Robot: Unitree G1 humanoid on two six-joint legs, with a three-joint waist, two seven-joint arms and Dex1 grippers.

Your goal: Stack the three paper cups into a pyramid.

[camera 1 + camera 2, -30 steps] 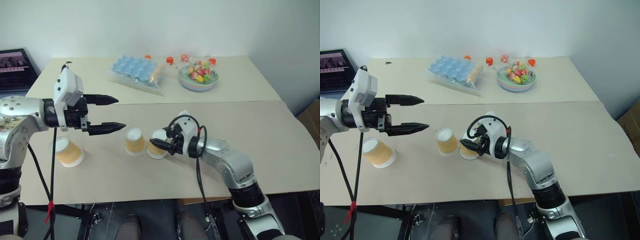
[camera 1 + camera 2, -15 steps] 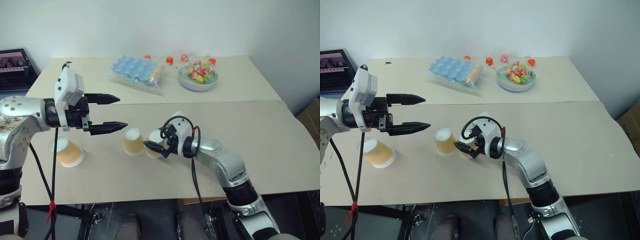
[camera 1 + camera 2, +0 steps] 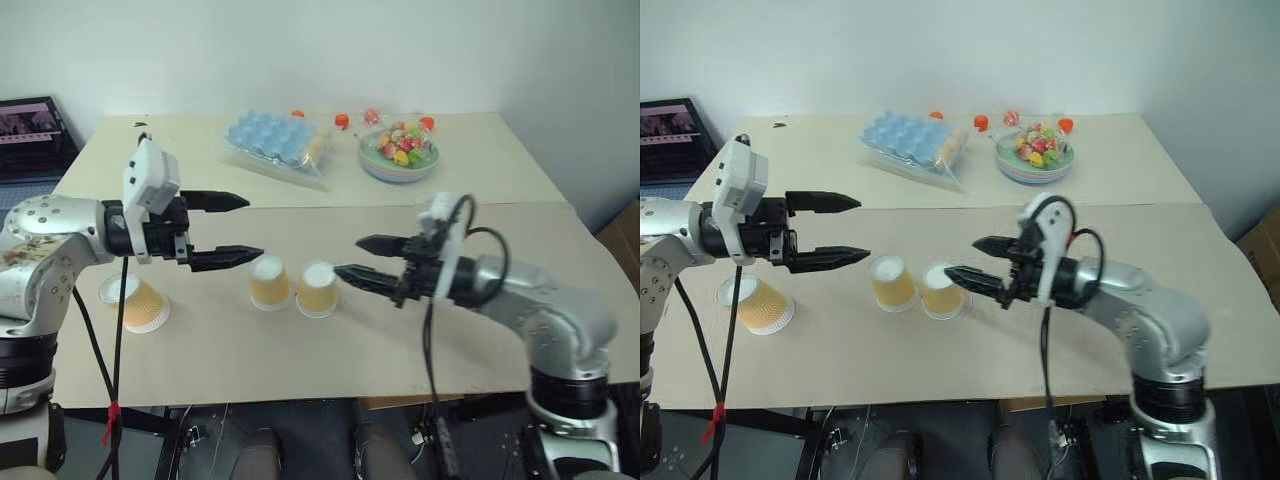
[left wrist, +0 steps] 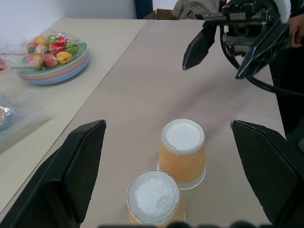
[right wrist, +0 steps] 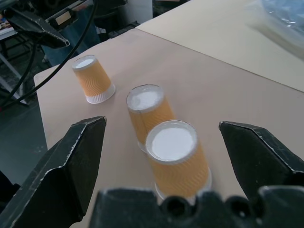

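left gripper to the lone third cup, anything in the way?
Nothing visible. The third cup stands upside down, alone on the table, below the open left gripper. The two base cups sit off toward the right gripper.

Orange-tan zigzag-ribbed paper cups [image 3: 318, 289], white bases, pastel bowl [image 3: 398, 165], black fingers [image 3: 225, 257]

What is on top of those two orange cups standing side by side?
Nothing yet. The two middle cups stand upside down, white bases bare. The third cup sits apart, partly hidden behind a thin cable. What is under any cup cannot be seen.
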